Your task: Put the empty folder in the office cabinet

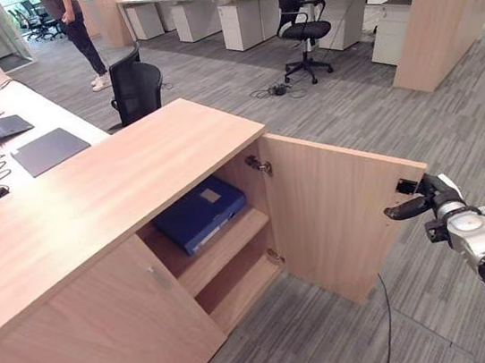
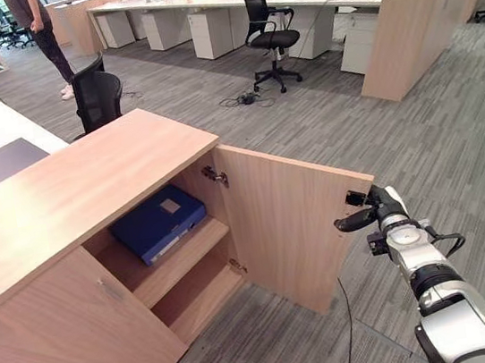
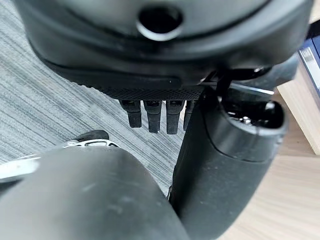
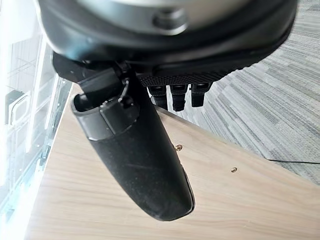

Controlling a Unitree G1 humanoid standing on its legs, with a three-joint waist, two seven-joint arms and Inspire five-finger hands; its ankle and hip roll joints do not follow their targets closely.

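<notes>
Wooden cabinet (image 1: 92, 203) runs across the left and centre of the frame, its door (image 1: 337, 213) swung open toward the right. On the upper shelf (image 1: 225, 247) inside, a blue folder (image 1: 200, 213) lies flat. Lower shelf (image 1: 244, 289) sits beneath it. Grey striped carpet (image 1: 396, 115) spreads under everything

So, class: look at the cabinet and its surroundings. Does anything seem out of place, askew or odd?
The blue folder lies flat and skewed on the upper shelf, not upright. The cabinet door stands open, the right hand at its top edge. Otherwise nothing stands out.
</notes>
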